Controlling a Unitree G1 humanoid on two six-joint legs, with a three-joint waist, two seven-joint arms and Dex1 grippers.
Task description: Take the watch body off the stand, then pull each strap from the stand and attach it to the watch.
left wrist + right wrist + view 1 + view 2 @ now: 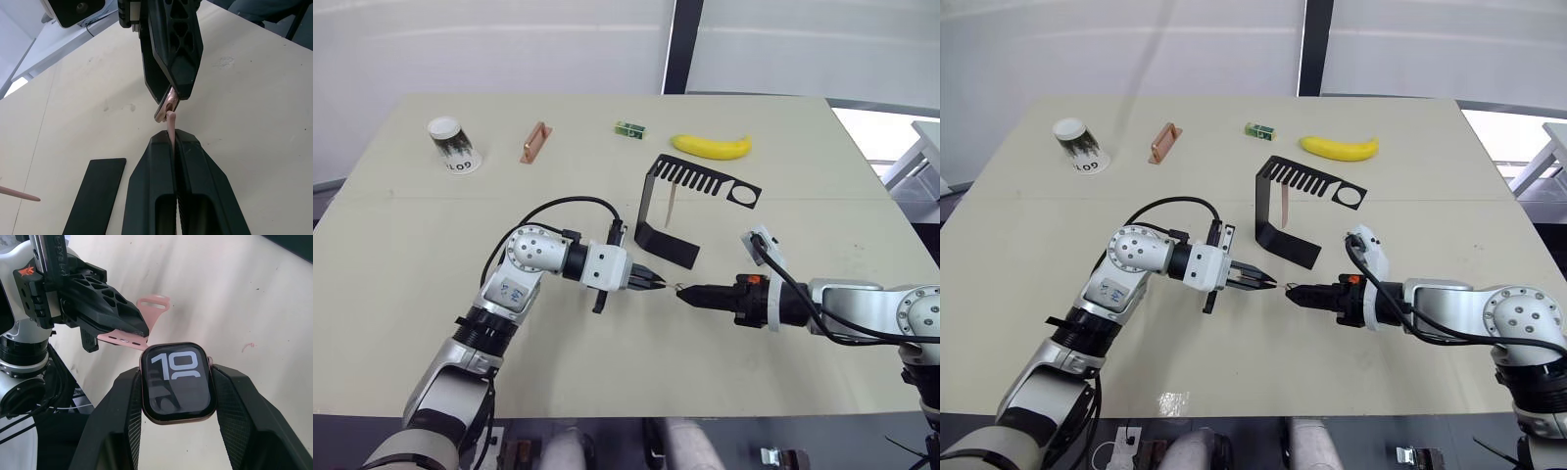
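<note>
A pale beige surface [431,294] is carrying everything, with a white wall behind. Nearest the robot, the two claws are meeting tip to tip above the bare middle of it. The right claw [178,382] is gripping the watch body [178,383] by its sides, screen facing its wrist camera. The left claw [171,142] is pinching one pink strap [128,339] between closed fingers, the strap's end just touching the rim of the watch body — the first strap is being joined. Judging from this, the next move calls for sliding that end squarely into the case's slot, which needs fine alignment.

Farther back, the stand [1278,220] is standing free of the claws, a second strap [1284,206] hanging from its toothed arm — waiting its turn.
</note>
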